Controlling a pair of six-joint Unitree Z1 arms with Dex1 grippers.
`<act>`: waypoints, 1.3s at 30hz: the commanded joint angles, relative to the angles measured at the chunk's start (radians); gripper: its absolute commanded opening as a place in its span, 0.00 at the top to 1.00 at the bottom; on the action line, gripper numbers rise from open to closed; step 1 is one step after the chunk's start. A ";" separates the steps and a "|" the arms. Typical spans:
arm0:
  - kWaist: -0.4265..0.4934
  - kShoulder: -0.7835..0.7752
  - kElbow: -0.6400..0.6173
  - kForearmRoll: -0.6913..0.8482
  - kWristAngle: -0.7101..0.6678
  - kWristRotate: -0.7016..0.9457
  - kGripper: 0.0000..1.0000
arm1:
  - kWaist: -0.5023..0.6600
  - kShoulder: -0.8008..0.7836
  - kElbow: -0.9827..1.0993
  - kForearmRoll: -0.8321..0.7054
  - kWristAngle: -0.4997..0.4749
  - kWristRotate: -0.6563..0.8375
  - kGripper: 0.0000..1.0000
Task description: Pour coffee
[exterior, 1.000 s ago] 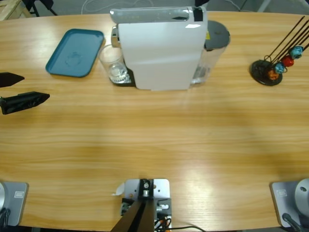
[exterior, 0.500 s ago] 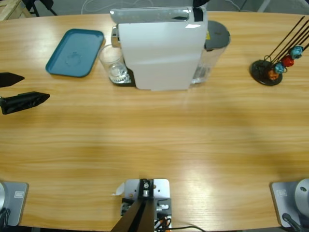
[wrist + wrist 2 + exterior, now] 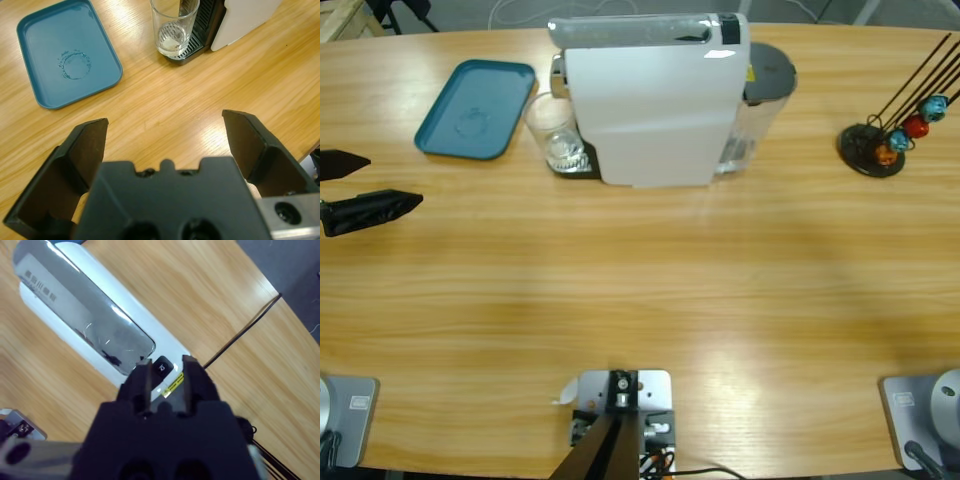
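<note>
a white box-shaped coffee machine [image 3: 655,100] with a silver-grey lid stands at the upper middle of the high view, and a clear glass cup [image 3: 553,134] sits on the black drip grate at its left side. the cup looks empty: in the left wrist view the clear glass cup [image 3: 173,26] shows only a pale, bare bottom, with no dark coffee visible in it. by that showing the task is near its start; the brewing is not done, and whatever moving or serving of the cup follows is also left.

the left gripper [image 3: 360,190] lies at the left edge of the high view, its two black jaws spread wide and holding nothing, well apart from the cup. a teal rectangular plastic tray [image 3: 476,108] lies empty at the upper left, just beside the cup.

the right gripper [image 3: 166,377] hangs above the machine's top near its back end, jaws close together with a narrow gap, gripping nothing i can see; between them shows a small black button and a yellow label. it does not show in the high view. i judge it has just been down at that button and is now drawing away.

grey print on the lid is too small to read. a black wire stand with coloured capsules [image 3: 892,128] is at the upper right.
</note>
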 commanded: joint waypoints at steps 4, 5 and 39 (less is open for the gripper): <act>-0.006 0.002 0.032 -0.012 0.000 -0.010 0.01 | 0.001 -0.016 0.005 0.070 -0.014 0.029 0.06; -0.006 0.003 0.032 -0.012 -0.001 -0.010 0.00 | 0.001 -0.018 0.005 0.070 -0.014 0.029 0.05; -0.006 0.029 0.031 -0.031 -0.015 -0.004 0.00 | 0.000 -0.911 1.228 -0.547 0.003 0.177 0.00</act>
